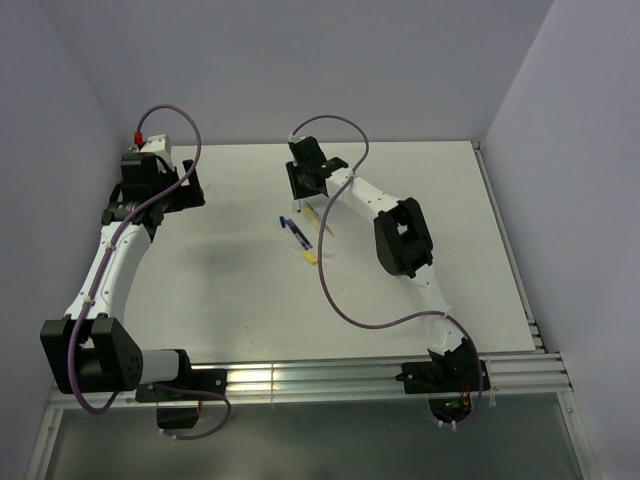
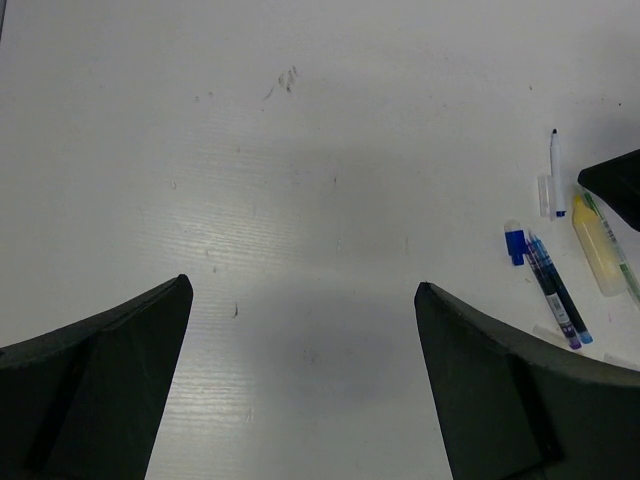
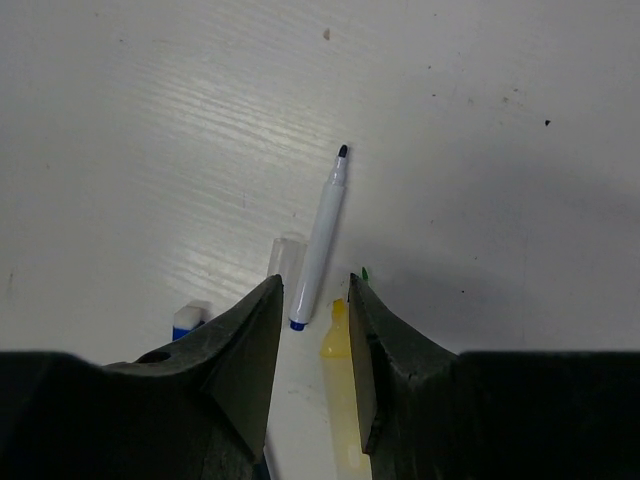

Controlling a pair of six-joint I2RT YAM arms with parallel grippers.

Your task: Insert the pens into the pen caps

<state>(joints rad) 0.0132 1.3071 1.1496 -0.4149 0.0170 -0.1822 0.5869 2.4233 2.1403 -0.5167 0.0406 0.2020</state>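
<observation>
In the right wrist view a white pen (image 3: 322,235) with a black tip lies on the table, its blue end between my right gripper's fingertips. A pale translucent cap (image 3: 285,258) lies just left of it. A pale yellow pen (image 3: 340,350) with a yellow tip lies on the table between the jaws. My right gripper (image 3: 315,280) is narrowly open, low over both, gripping nothing. A dark blue pen (image 2: 555,290) and a blue cap (image 2: 515,243) lie nearby. A bright yellow cap (image 1: 311,257) lies nearer the bases. My left gripper (image 2: 303,285) is wide open over bare table, far left.
The white table (image 1: 420,180) is walled at the back and both sides. A metal rail (image 1: 330,375) runs along the near edge. Purple cables (image 1: 345,310) loop over both arms. The right arm's elbow (image 1: 403,238) hangs right of the pens.
</observation>
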